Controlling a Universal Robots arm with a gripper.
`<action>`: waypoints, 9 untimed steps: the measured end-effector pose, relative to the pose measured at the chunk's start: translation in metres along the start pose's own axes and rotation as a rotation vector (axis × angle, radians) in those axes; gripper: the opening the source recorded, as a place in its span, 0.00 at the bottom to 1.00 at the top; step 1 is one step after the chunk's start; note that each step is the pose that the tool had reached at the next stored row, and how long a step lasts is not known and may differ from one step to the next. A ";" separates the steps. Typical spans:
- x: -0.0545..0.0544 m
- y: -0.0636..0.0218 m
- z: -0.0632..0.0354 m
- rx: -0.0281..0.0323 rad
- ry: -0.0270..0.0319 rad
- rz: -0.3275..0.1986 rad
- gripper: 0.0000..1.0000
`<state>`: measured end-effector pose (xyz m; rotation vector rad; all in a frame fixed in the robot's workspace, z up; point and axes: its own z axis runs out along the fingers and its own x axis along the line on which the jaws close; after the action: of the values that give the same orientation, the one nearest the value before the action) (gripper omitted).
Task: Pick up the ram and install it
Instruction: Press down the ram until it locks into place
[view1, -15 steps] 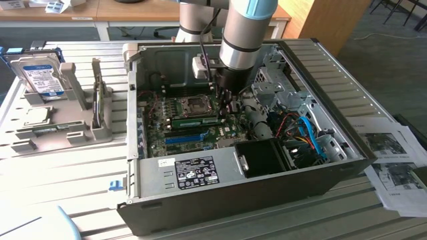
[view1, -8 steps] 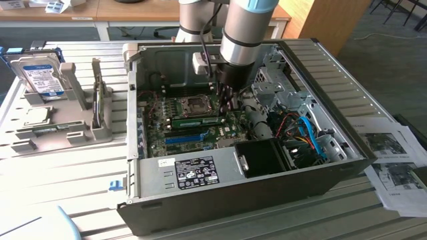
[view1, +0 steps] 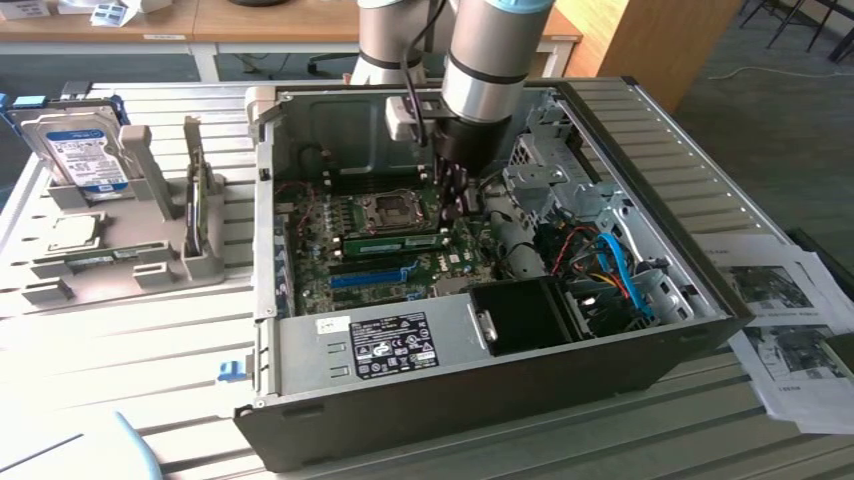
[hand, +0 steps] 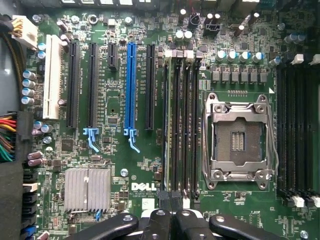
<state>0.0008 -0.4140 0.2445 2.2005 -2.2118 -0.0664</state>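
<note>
The ram (view1: 394, 243), a long green stick, stands in a black slot on the motherboard, between the processor socket (view1: 396, 208) and the blue slot (view1: 367, 277). In the wrist view the ram (hand: 168, 130) shows edge-on in the slot nearest the blue slot (hand: 131, 85). My gripper (view1: 458, 200) hangs inside the open case, just above one end of the ram. Its black fingertips (hand: 162, 222) are pressed together, so the gripper (hand: 171, 222) is shut, with nothing seen between the tips.
The case walls (view1: 667, 200) close in all round the arm. Red and blue cables (view1: 607, 265) and a black drive cage (view1: 527, 315) lie toward the exterior view's right. A grey holder (view1: 147, 260) outside the case carries a hard drive (view1: 80, 150) and a silver processor chip (view1: 74, 232). Papers (view1: 787, 310) lie beside the case.
</note>
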 end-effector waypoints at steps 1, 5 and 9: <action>0.000 0.0000 -0.0012 0.0000 0.0003 0.000 0.09; 0.000 0.0003 -0.0058 0.0000 0.0008 0.000 0.09; 0.000 0.0003 -0.0078 0.0000 0.0009 0.000 0.09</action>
<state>0.0008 -0.4140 0.2523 2.2001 -2.2114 -0.0654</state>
